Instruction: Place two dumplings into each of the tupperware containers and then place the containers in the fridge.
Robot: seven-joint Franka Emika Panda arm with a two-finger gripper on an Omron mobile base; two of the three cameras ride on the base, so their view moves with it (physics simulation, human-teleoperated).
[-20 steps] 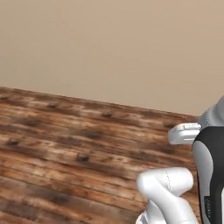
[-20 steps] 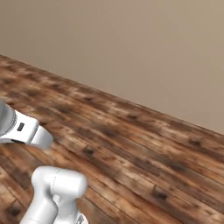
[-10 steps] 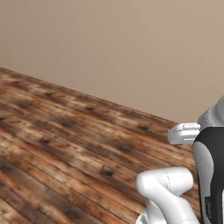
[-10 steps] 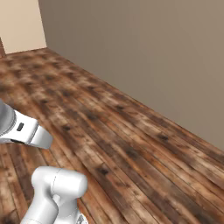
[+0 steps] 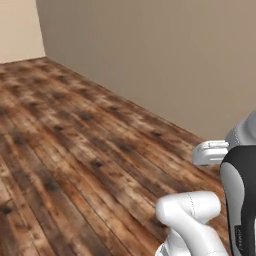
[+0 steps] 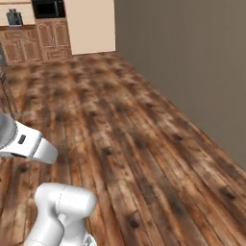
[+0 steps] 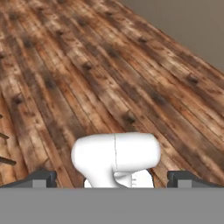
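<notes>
Over a bare plank floor (image 5: pixel 75 165) in the kitchen, my arm (image 5: pixel 240 200) is folded close to the base, with nothing on the boards within reach. In the left base view, a cream wall (image 5: pixel 17 27) meets a long grey-brown wall (image 5: pixel 165 60) at a corner on the far left; the dark, knotted boards run from there toward my white elbow and dark-jointed upper arm at the lower right.

In the right base view, wooden cabinets (image 6: pixel 36 41) stand at the far left end of the room, with a black appliance (image 6: pixel 48 8) set above them and a small dark object (image 6: pixel 14 18) on the ledge beside it; I cannot tell what either is at this distance. A thin dark upright, perhaps a furniture leg (image 6: pixel 6 93), shows at the left edge. The same grey-brown wall runs down the right side.

In the hand view, my fingers (image 7: pixel 41 179) stand wide apart, one dark tip at the lower left and the other at the lower right, and they hold nothing. Between them shows a white link of my own arm, and beyond it lies the floor, with the wall across the upper right corner.

The dumplings, the tubs and the fridge cannot be placed from here.
</notes>
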